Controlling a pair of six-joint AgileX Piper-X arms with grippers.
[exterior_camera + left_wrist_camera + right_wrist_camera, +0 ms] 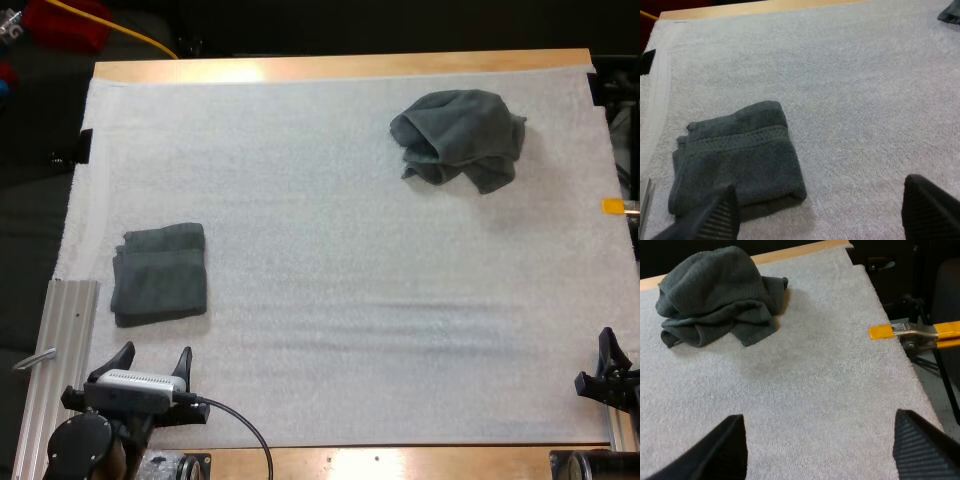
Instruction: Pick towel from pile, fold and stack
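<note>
A crumpled dark grey-green towel [458, 137] lies on the white mat [330, 260] at the far right; the right wrist view shows that crumpled towel [717, 294] well ahead of the fingers. A folded towel [160, 272] rests flat near the mat's left side, and this folded towel [737, 157] lies just beyond my left fingers. My left gripper [153, 362] sits at the near left edge, open and holding nothing. My right gripper [607, 372] is at the near right edge, open, over bare mat.
A metal rail [58, 350] runs along the table's near left side. An orange clamp [920, 331] grips the mat's right edge. Wooden table edge [340, 66] borders the far side. Bare mat spreads between the two towels.
</note>
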